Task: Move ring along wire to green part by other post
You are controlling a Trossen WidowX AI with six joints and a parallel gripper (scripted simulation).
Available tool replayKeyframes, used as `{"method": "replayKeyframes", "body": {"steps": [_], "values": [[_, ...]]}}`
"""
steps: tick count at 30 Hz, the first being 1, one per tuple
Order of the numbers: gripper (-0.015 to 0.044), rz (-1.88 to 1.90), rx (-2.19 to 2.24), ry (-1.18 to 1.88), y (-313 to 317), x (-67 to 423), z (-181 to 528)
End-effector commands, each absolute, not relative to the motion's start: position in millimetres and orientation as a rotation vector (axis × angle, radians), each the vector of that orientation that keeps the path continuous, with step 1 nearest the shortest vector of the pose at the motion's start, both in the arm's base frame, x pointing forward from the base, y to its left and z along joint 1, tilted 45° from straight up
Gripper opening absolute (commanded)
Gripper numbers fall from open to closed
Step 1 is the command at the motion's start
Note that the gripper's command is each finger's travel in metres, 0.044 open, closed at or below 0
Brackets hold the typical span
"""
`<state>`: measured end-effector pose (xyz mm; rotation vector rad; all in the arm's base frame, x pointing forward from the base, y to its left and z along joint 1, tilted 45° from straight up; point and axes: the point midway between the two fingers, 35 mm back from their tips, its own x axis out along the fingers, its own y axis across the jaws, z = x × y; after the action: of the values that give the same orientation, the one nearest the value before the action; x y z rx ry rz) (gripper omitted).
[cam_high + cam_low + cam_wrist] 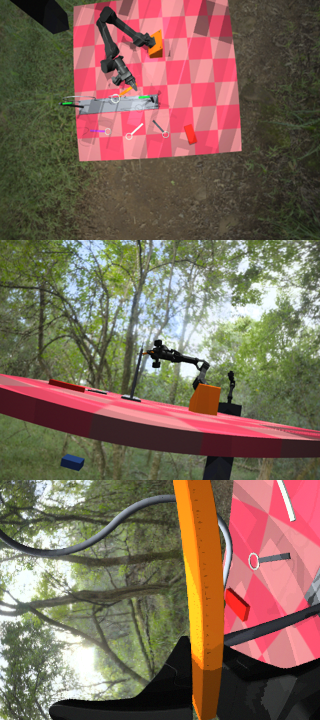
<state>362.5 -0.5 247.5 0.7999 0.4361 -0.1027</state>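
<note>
My gripper is shut on the orange handle at its end. The white ring at the handle's other end sits around the wire over the grey base plate, between the two posts. The green part by the right post lies to the ring's right; the green part by the left post hangs out past the table's left edge. In the wrist view the thin grey wire curves behind the handle. The ring itself is hidden there.
Three other rings lie on the checked table in front of the plate: one with a purple handle, one white, one dark grey. A red block lies right of them. The arm stands on an orange block.
</note>
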Motion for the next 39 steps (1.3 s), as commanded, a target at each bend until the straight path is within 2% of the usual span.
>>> {"method": "replayKeyframes", "body": {"steps": [1,39], "values": [[-0.0150,-0.073,0.852,0.421,7,364,258],[-0.0150,0.035,1.180,0.378,35,368,315]]}}
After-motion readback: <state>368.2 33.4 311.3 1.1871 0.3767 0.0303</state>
